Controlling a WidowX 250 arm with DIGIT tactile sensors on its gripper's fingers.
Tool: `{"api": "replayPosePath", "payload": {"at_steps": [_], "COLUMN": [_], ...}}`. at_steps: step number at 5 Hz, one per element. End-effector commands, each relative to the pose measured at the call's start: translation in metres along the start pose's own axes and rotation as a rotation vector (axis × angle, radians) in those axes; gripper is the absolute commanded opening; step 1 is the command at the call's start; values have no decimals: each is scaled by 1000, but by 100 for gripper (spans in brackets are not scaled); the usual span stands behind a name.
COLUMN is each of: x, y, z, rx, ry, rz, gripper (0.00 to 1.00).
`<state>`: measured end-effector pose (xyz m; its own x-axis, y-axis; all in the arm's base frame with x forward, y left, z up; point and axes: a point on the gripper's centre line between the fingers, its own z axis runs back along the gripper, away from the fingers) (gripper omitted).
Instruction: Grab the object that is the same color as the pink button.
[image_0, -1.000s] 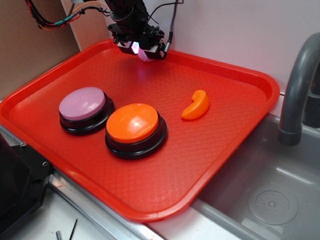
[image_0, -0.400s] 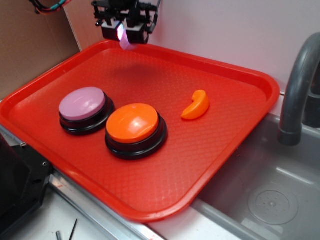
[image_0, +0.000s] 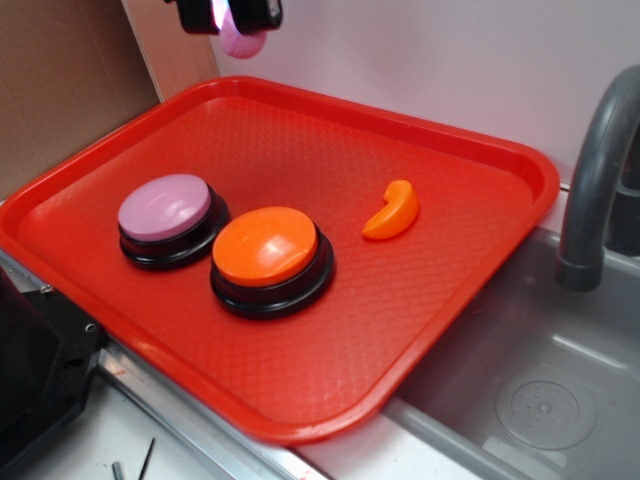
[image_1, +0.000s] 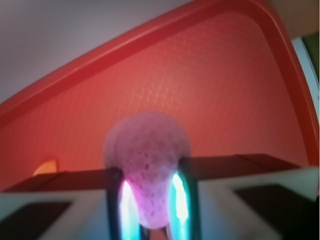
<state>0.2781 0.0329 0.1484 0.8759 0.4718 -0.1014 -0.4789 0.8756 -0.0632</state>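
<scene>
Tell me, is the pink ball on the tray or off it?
Off it. The gripper holds the pink ball between its fingers, high above the red tray.

1. The gripper (image_0: 228, 14) is cut off by the exterior view's top edge; only its lower part shows.
2. The wrist view is blurred throughout, tray (image_1: 150, 45) included.
3. The pink ball (image_1: 146, 165) has its base hidden between the fingers (image_1: 114, 200).

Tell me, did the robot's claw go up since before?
Yes. The gripper has risen with the pink ball. Earlier it hung just over the red tray's far rim; now it sits well above that rim, at the picture's top edge.
</scene>
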Motion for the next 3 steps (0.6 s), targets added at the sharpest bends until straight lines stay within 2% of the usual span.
{"api": "replayPosePath", "payload": {"at_steps": [1, 2, 3], "x": [-36, -51, -46], "y": [26, 25, 23], "z": [92, 92, 86], "rx": [-70, -42, 7], "ry": [-241, -300, -300], "rz": [53, 44, 15], "gripper": [0, 0, 0]}}
